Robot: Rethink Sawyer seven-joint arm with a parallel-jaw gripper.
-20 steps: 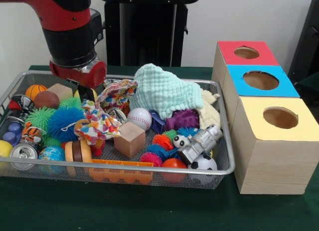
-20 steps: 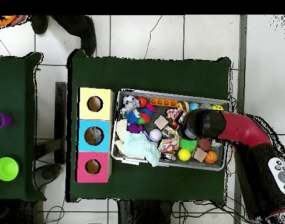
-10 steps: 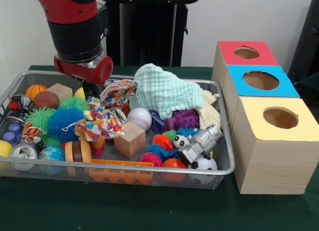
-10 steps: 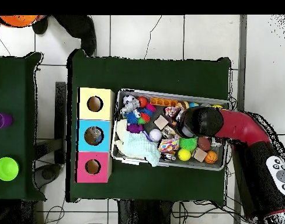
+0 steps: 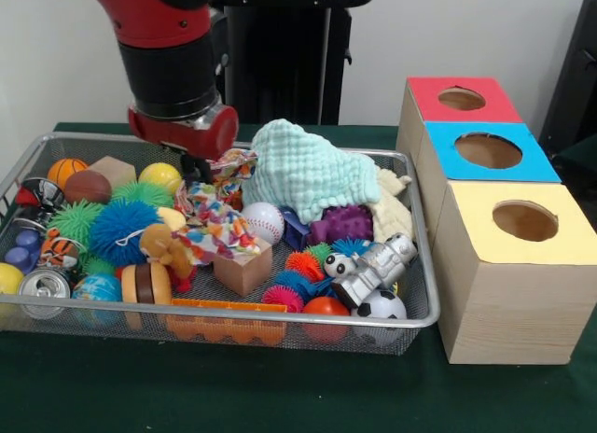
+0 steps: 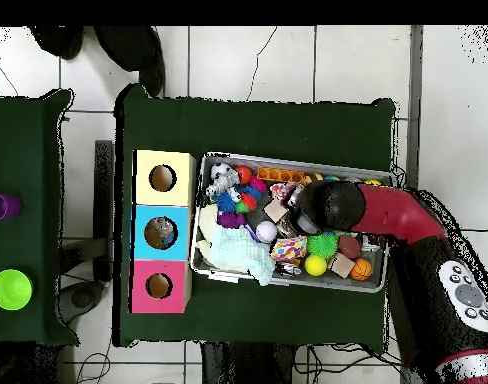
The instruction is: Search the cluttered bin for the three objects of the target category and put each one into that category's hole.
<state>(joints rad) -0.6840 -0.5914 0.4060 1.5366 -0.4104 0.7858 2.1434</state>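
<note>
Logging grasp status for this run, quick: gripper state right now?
Gripper: appears shut on the multicoloured patterned cloth, which hangs from it above the wire bin.

White wall (image 5: 448, 32), white tiled floor (image 6: 288, 60), 2 green-covered tables (image 6: 238, 125).

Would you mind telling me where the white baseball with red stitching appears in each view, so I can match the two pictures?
Front view: the white baseball with red stitching lies mid-bin, just left of the purple knobbly toy.
Overhead view: the same ball sits left of centre in the bin.
Shared landmark: the mint-green knitted cloth lies right beside it in both views.
</note>
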